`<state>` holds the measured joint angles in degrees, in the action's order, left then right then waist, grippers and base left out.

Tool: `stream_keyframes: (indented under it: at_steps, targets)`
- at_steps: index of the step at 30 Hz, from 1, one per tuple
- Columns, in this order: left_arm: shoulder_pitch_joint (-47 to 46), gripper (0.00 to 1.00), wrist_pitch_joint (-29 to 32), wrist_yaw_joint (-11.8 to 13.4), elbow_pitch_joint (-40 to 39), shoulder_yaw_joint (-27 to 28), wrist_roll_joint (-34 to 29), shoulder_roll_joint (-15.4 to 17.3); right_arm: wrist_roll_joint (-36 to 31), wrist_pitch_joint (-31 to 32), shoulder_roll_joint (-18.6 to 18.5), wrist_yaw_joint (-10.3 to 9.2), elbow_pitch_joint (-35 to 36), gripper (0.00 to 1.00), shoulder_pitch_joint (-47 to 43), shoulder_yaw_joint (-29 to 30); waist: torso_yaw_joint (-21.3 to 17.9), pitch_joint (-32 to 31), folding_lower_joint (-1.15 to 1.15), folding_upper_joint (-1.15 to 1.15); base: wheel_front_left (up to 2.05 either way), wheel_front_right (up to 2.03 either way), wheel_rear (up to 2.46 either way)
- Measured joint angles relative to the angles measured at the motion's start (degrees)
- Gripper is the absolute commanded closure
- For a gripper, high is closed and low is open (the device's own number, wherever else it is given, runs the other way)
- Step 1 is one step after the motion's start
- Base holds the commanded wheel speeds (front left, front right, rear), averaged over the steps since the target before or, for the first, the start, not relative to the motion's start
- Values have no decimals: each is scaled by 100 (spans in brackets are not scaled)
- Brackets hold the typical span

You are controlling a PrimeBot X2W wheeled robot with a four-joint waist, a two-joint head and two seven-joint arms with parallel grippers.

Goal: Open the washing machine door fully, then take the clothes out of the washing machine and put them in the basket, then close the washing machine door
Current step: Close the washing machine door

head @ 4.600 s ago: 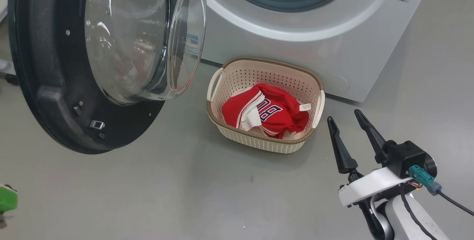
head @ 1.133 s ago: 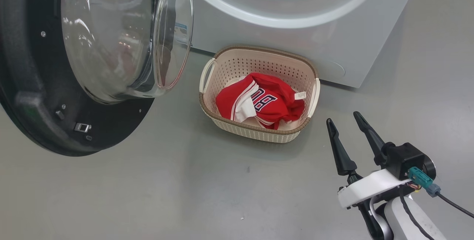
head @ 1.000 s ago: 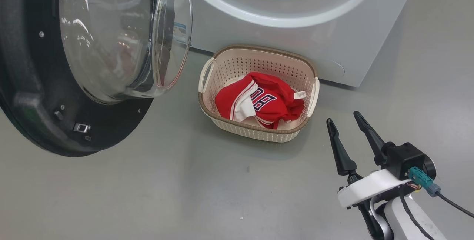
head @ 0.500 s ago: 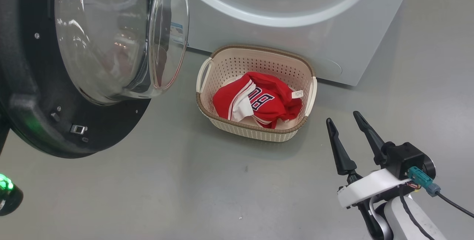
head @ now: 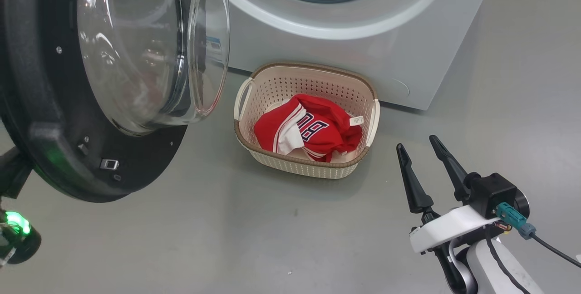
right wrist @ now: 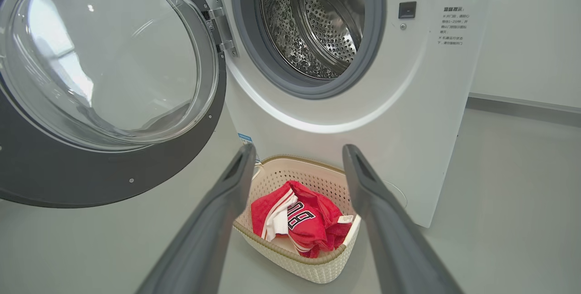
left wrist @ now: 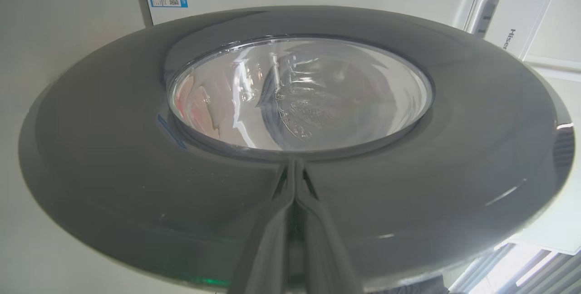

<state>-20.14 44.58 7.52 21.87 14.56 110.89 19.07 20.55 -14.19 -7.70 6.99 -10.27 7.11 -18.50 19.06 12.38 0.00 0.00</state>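
well, past the washing machine door [left wrist: 113,149] the brand [left wrist: 510,40] shows just "hise"; left hand [left wrist: 294,163] pinched, right hand [head: 416,143] wide.

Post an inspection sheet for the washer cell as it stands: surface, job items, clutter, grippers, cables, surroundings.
surface: grey floor, a few small specks.
washing machine door: open, swung to the left.
washing machine: no clothes in the visible part of the drum.
clothes: red, bunched in the basket.
basket: on the floor, in front of the machine.
clutter: nothing seen.
left gripper: shut, tips at the door's glossy outer rim; contact cannot be told.
right gripper: open, empty, above the floor to the right of the basket.
cables: black cable off the right wrist.
surroundings: white wall.
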Motion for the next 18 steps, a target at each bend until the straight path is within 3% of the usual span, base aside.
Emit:
stream_keyframes:
  at_steps: [18]
  targets:
    - [449,100,383,0,-700,-608,207,-71,0,0,43,-1,-32,0,1,102,-399,-168,0,0,0,0,0]
